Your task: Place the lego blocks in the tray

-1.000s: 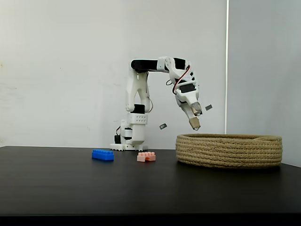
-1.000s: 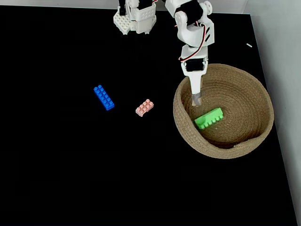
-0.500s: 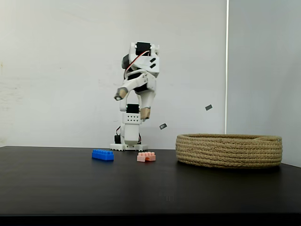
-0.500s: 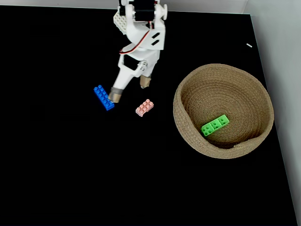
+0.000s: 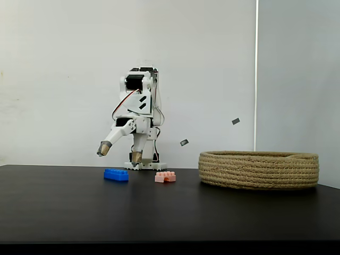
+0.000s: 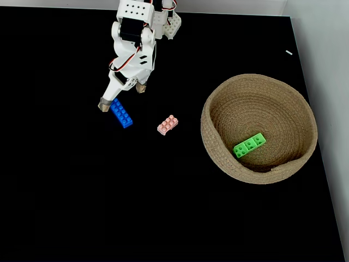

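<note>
Two fixed cams. One sits low, about level with the black surface point(image 5: 170, 212), looking horizontally across it at the white back wall point(image 5: 64, 79); arm point(image 5: 139, 114) and rope basket point(image 5: 259, 170) appear in side profile, mid-distance. The other is mounted high, looking almost straight down on the same surface point(image 6: 65, 207), arm base point(image 6: 163, 22) at the top edge, wall side up. Both fixed views share the arm, the basket point(image 6: 215, 153), the blue brick point(image 5: 116, 175) point(image 6: 120, 113) and the pink brick point(image 5: 165, 177) point(image 6: 168, 125). The basket interior with the green brick point(image 6: 249, 145) is visible from above.
</note>
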`<state>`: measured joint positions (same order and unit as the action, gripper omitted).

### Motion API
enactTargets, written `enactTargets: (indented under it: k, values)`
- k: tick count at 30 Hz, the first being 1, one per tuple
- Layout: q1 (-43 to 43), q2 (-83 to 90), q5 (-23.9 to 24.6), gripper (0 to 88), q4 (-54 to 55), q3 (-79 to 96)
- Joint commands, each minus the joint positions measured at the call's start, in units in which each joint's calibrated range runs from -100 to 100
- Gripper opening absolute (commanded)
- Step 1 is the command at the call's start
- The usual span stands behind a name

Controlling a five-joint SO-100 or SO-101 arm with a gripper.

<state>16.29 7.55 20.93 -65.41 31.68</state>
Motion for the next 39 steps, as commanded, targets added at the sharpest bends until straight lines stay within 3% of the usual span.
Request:
enactTargets:
  k: [1, 20, 24, 26, 27, 28, 32, 39]
  values:
    - [1.4, 4.9, -0.8, 45.6, 4.1, 3.4]
    - [5.3, -2.5, -4.6, 43.8, 12.4, 4.0]
    - [5.2, -4.4, -6.8, 30.1, 13.5, 3.9]
    - [5.2, -5.1, -8.1, 15.8, 15.0, 4.0]
    - [5.1, -5.4, -8.6, 4.3, 15.6, 4.0]
    - [5.0, -5.5, -8.9, 0.2, 15.8, 3.9]
    - [4.2, -5.2, -8.4, 0.1, 14.6, 2.0]
    - [-5.8, -1.2, -5.7, 0.0, -7.1, -17.1]
